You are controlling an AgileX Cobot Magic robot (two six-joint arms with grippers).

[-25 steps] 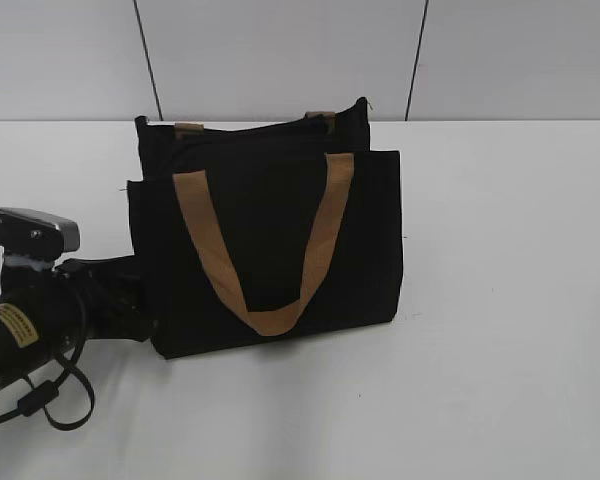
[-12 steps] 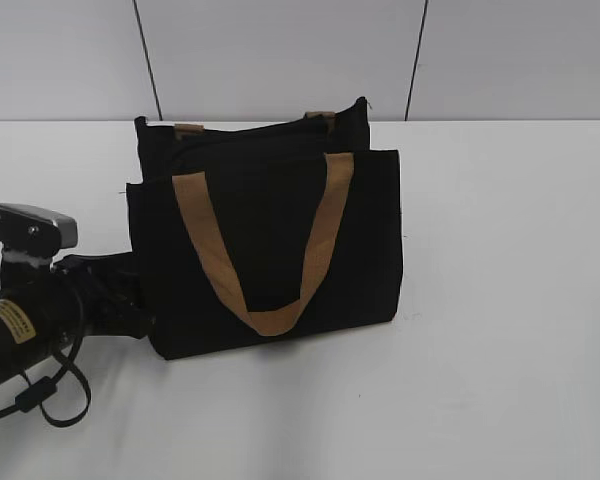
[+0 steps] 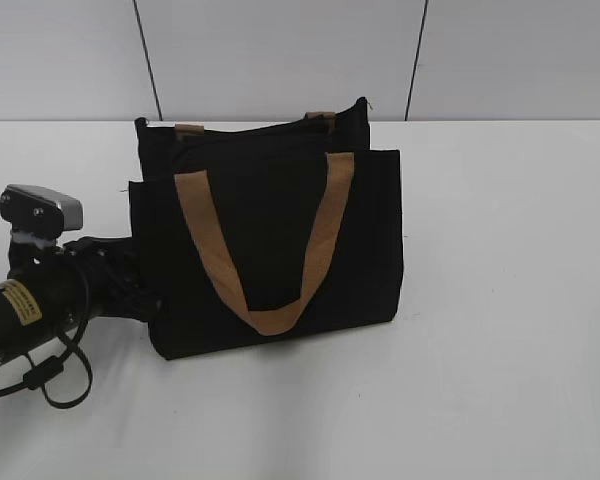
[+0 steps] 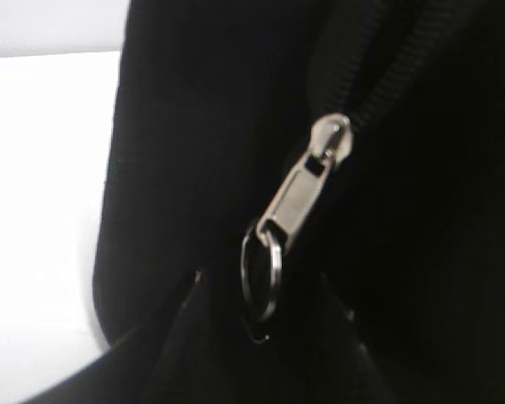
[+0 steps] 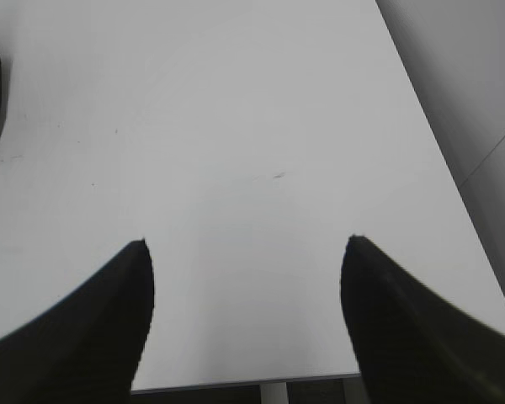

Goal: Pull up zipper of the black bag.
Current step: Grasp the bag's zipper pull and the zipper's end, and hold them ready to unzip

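One left gripper (image 3: 140, 290) against black bag (image 3: 270, 250), zipper (image 4: 299, 198) close ahead.

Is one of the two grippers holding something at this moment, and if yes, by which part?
The right gripper is open over the bare table, holding nothing. The left gripper's tips flank the zipper ring on the black bag; a grip cannot be told.

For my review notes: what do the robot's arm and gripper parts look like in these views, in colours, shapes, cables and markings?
The left arm is a black, rounded tube with a yellow label bearing dark print. A small silver-grey camera box sits on top, and thin black cables loop beneath it. The right gripper shows as two plain black, pointed, curved fingers, with fine ridging along the inner edges; no markings are visible.
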